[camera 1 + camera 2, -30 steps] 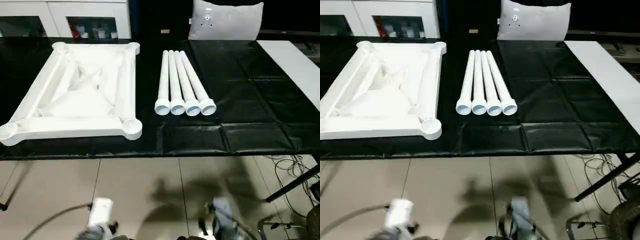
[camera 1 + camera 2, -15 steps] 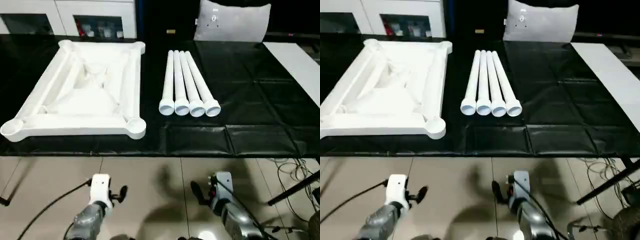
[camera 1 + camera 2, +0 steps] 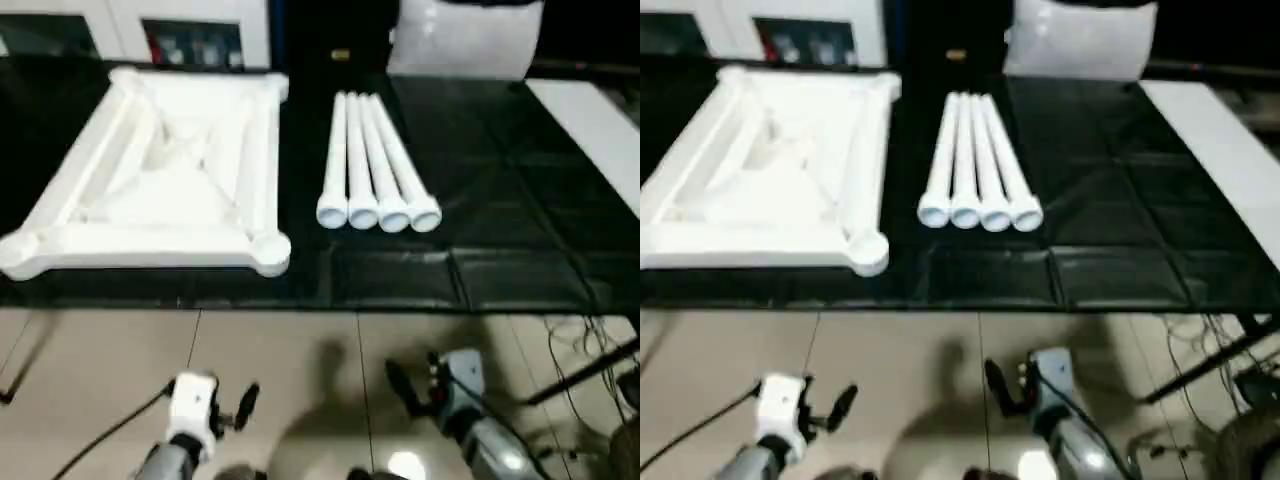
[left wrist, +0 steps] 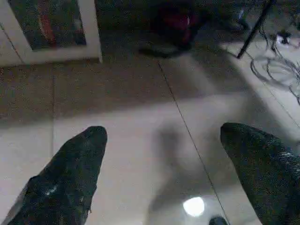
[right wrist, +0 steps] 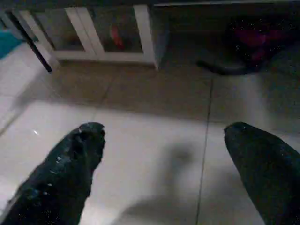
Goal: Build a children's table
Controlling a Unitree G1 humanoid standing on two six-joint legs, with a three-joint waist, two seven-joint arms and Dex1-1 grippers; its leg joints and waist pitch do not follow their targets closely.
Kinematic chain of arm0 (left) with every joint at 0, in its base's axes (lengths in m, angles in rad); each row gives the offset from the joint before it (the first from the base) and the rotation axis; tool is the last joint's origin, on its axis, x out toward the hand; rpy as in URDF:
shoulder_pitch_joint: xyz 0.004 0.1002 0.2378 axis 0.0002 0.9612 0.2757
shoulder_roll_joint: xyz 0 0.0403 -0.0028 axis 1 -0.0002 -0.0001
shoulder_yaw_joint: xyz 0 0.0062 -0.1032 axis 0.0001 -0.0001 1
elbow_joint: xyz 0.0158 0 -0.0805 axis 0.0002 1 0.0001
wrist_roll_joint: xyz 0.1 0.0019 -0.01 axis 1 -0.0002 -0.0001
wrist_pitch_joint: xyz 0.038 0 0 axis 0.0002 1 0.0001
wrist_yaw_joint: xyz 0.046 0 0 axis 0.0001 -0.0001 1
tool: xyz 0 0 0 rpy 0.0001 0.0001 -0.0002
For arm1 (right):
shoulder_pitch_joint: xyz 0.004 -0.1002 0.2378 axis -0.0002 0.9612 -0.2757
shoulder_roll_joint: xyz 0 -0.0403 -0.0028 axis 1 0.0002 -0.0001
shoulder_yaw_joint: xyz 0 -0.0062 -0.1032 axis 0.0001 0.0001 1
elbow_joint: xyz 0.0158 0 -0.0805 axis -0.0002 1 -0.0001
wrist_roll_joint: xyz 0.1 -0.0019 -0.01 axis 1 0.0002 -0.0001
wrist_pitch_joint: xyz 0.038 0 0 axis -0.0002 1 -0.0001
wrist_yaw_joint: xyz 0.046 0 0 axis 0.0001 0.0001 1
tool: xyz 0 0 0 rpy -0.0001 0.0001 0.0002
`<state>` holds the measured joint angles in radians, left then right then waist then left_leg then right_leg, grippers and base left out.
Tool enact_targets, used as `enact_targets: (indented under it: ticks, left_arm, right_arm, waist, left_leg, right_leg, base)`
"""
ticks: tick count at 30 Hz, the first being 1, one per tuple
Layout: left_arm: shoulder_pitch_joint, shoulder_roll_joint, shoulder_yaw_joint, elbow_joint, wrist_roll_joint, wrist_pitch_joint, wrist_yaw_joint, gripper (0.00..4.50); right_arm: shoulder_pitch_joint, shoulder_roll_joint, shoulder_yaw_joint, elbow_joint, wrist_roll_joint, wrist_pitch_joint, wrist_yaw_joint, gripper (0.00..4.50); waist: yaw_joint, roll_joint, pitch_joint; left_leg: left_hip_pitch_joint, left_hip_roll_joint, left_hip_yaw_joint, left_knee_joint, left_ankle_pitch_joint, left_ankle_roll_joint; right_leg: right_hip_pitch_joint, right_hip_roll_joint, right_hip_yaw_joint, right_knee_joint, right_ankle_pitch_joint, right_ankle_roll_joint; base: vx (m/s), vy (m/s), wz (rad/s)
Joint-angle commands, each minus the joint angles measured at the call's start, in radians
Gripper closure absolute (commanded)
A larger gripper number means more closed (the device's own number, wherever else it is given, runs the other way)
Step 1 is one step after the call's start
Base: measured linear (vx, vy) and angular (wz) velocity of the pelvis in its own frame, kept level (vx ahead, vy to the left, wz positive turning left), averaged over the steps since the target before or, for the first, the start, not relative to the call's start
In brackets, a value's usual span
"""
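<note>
— Any assembly done yet?
— None, judging by the layout. Tabletop [image 3: 160, 180] lying upside down on the black-covered table [image 3: 500, 200], ribs and corner sockets facing up, all sockets bare as far as visible.
— And the legs?
— Four legs [image 3: 375, 180] lined up side by side just beside the tabletop, touching one another, open ends toward the table's near edge. Not one fitted.
— Grippers?
— Left gripper [image 4: 164, 159] spread wide, holding nothing. Right gripper [image 5: 161, 159] likewise spread and empty. Both low over the floor, short of the table's near edge, well apart from the legs.
— So what remains?
— Likely everything: picking up each leg, seating it in a socket, four times over.
</note>
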<state>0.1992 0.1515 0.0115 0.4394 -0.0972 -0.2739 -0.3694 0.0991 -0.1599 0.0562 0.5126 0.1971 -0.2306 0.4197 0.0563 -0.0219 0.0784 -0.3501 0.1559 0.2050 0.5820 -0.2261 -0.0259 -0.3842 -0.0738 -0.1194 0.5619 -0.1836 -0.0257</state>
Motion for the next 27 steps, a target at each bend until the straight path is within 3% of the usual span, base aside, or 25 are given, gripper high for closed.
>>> enact_targets:
  ticks: [1,3,5,8,10,12,14,17,22,25,27]
  left_arm:
    - [0.033,0.014,-0.015,-0.094,-0.022,0.037,-0.022,0.06]
    - [0.087,0.031,-0.026,-0.217,-0.037,0.072,-0.038,0.06]
    - [0.138,0.049,-0.030,-0.329,-0.058,0.093,-0.054,0.06]
    - [0.218,0.074,-0.027,-0.481,-0.072,0.133,-0.061,0.06]
    - [0.218,0.074,-0.027,-0.481,-0.072,0.133,-0.061,0.06]
    - [0.291,0.102,-0.027,-0.624,-0.102,0.184,-0.079,0.06]
    - [0.320,0.116,-0.028,-0.688,-0.124,0.207,-0.088,0.06]
    - [0.343,0.133,-0.019,-0.747,-0.165,0.212,-0.104,0.06]
    - [0.393,0.196,-0.009,-0.996,-0.243,0.336,-0.114,0.06]
    - [0.389,0.203,-0.002,-1.040,-0.263,0.363,-0.108,0.06]
    - [0.352,0.217,0.010,-1.098,-0.305,0.413,-0.086,0.06]
  right_arm:
    - [0.039,-0.022,0.006,-0.097,-0.011,0.039,0.004,0.00]
    - [0.090,-0.043,0.003,-0.205,-0.002,0.080,0.016,0.00]
    - [0.134,-0.064,-0.003,-0.298,0.029,0.097,0.037,0.00]
    - [0.213,-0.109,-0.006,-0.466,0.080,0.117,0.086,0.00]
    - [0.213,-0.109,-0.006,-0.466,0.080,0.117,0.086,0.00]
    - [0.276,-0.155,-0.006,-0.625,0.139,0.193,0.126,0.00]
    - [0.305,-0.180,-0.007,-0.708,0.171,0.236,0.147,0.00]
    - [0.338,-0.226,-0.006,-0.832,0.252,0.305,0.176,0.00]
    - [0.341,-0.270,-0.026,-0.966,0.389,0.406,0.198,0.00]
    - [0.336,-0.276,-0.030,-0.983,0.406,0.421,0.207,0.00]
    - [0.313,-0.279,-0.047,-0.995,0.414,0.437,0.206,0.00]
  waist:
    - [-0.001,0.005,-0.020]
    - [-0.003,0.002,-0.020]
    - [0.000,0.005,-0.018]
    - [-0.002,0.007,-0.014]
    - [-0.002,0.004,-0.012]
    - [0.002,0.005,-0.010]
    - [0.002,0.004,-0.010]
    - [0.007,0.005,-0.008]
    - [0.010,0.002,-0.011]
    - [0.010,0.002,-0.010]
    - [0.009,-0.002,-0.019]
  left_leg:
    - [0.002,0.119,-0.060,-0.101,-0.356,0.024]
    - [0.002,0.115,-0.062,-0.101,-0.363,0.024]
    - [0.000,0.122,-0.064,-0.105,-0.355,0.024]
    - [-0.002,0.114,-0.061,-0.105,-0.358,0.034]
    - [-0.005,0.114,-0.062,-0.105,-0.353,0.039]
    - [-0.005,0.114,-0.064,-0.104,-0.340,0.046]
    - [-0.004,0.112,-0.062,-0.102,-0.340,0.048]
    - [0.000,0.109,-0.065,-0.102,-0.345,0.044]
    - [0.000,0.109,-0.068,-0.102,-0.341,0.028]
    - [0.001,0.107,-0.064,-0.101,-0.320,0.028]
    - [0.001,0.104,-0.062,-0.097,-0.291,0.023]
  right_leg:
    - [0.023,-0.123,0.099,-0.094,-0.458,-0.136]
    - [0.022,-0.122,0.098,-0.098,-0.494,-0.114]
    - [0.025,-0.120,0.101,-0.094,-0.458,-0.114]
    - [0.024,-0.112,0.098,-0.093,-0.430,-0.112]
    - [0.026,-0.112,0.099,-0.092,-0.438,-0.106]
    - [0.028,-0.115,0.100,-0.096,-0.469,-0.093]
    - [0.025,-0.110,0.099,-0.095,-0.473,-0.090]
    - [0.023,-0.110,0.097,-0.103,-0.521,-0.056]
    - [0.026,-0.106,0.095,-0.095,-0.490,-0.062]
    - [0.024,-0.101,0.094,-0.093,-0.451,-0.064]
    - [0.028,-0.100,0.093,-0.086,-0.421,-0.064]
  base:
    - [0.000,0.000,0.00]
    - [0.000,0.000,0.00]
    - [0.000,0.000,0.00]
    - [0.000,0.000,0.00]
    - [0.000,0.000,0.00]
    - [0.000,0.000,0.00]
    - [0.000,0.000,0.00]
    - [0.000,0.000,0.00]
    - [0.000,0.000,0.00]
    - [0.000,0.000,0.00]
    - [0.000,0.000,0.00]
